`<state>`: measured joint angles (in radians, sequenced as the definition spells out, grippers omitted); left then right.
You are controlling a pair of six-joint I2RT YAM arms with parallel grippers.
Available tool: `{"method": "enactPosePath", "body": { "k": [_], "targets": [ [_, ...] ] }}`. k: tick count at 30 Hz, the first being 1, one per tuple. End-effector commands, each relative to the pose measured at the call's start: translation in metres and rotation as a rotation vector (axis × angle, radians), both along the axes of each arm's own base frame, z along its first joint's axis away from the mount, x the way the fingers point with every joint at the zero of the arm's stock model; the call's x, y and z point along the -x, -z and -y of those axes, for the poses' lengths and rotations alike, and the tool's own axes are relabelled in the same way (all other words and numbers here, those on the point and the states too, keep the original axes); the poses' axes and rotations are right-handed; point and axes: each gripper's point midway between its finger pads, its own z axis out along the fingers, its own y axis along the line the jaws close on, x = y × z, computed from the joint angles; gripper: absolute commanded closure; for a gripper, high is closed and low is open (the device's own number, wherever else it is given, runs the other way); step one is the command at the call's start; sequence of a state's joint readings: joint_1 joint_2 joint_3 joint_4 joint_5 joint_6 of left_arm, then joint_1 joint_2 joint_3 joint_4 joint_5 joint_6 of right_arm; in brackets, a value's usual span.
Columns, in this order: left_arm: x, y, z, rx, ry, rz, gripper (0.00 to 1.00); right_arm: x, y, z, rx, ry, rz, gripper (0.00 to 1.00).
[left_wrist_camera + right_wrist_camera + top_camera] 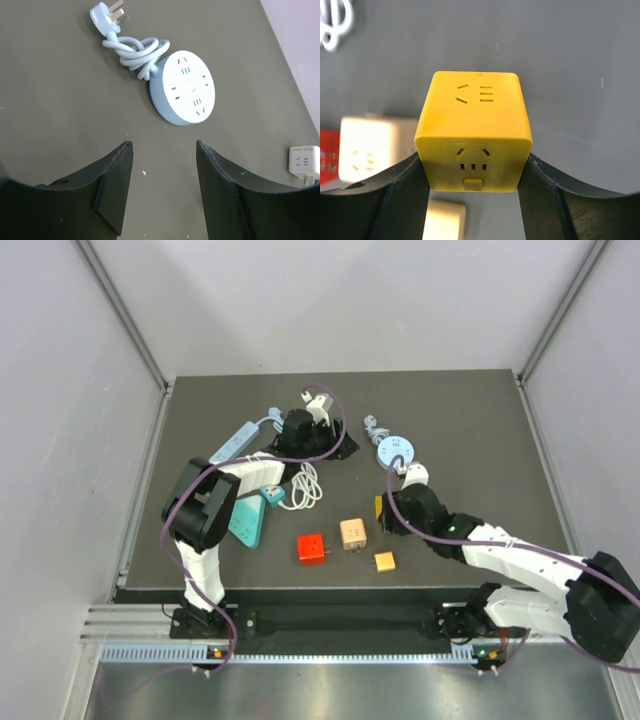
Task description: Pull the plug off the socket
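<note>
My right gripper [474, 172] is shut on a yellow cube socket [475, 130], one finger on each side; the cube seems held a little above the table. The two faces I see carry empty slots, and the other faces are hidden. In the top view the right gripper [384, 512] covers most of the cube [379, 508]. A small orange plug block [384, 561] lies on the mat just in front of it. My left gripper [164, 165] is open and empty above the mat, short of a round blue socket [186, 87]. In the top view the left gripper [328, 440] is at the back centre.
The round socket's coiled cord and plug [111, 15] lie behind it. A white adapter [305, 162] lies at the right. A peach cube [352, 533], a red cube [312, 548], a teal socket [246, 520], a white cord [305, 485] and a power strip [232, 443] lie on the mat [480, 420].
</note>
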<state>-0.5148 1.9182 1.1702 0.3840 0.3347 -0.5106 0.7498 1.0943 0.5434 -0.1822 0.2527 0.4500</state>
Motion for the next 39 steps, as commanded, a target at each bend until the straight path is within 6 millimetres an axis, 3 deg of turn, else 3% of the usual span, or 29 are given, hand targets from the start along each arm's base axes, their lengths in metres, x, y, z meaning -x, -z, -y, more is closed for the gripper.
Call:
{"method": "enactPosePath", "body": {
  "k": [1,2,4,8,22,33,39],
  "targets": [
    [-0.004,-0.038,0.003,0.082,0.010,0.090,0.42,-0.039,-0.046,-0.016,-0.085,0.164,0.279,1.00],
    [-0.004,-0.037,0.002,0.087,0.008,0.085,0.42,-0.039,-0.041,-0.009,-0.059,0.201,0.300,1.00],
    [-0.004,-0.036,0.001,0.091,0.008,0.082,0.42,-0.033,-0.034,-0.013,-0.064,0.212,0.314,1.00],
    [-0.005,-0.035,-0.001,0.094,0.003,0.077,0.43,-0.030,-0.037,-0.008,-0.054,0.282,0.349,1.00],
    [-0.007,-0.030,-0.005,0.107,0.003,0.065,0.43,-0.018,0.000,-0.019,-0.081,0.312,0.238,0.98],
    [-0.008,-0.029,-0.008,0.113,0.004,0.059,0.43,0.002,0.020,-0.017,-0.045,0.327,0.140,0.76],
    [-0.007,-0.028,-0.005,0.128,0.020,0.049,0.43,0.008,0.021,-0.018,-0.059,0.307,0.129,0.52]
  ]
}}
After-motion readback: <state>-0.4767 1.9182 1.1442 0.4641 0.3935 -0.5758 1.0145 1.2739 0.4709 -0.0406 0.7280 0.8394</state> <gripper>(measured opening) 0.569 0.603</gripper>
